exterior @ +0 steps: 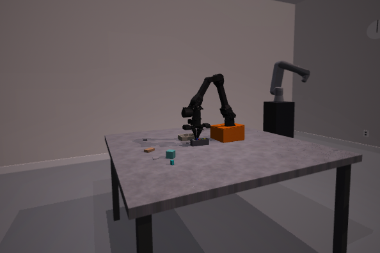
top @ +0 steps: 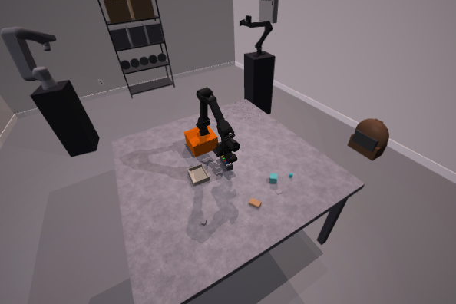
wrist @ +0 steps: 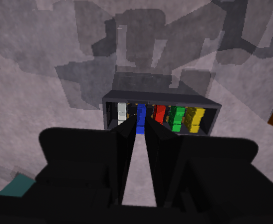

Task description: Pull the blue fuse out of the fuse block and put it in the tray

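In the wrist view the end effector [wrist: 140, 131] is pinched narrow on the blue fuse [wrist: 141, 116], which apparently still sits in the fuse block [wrist: 161, 97] near the counter's [top: 269, 230] middle. The tray [top: 198, 175] lies just beside the block, toward the left edge.
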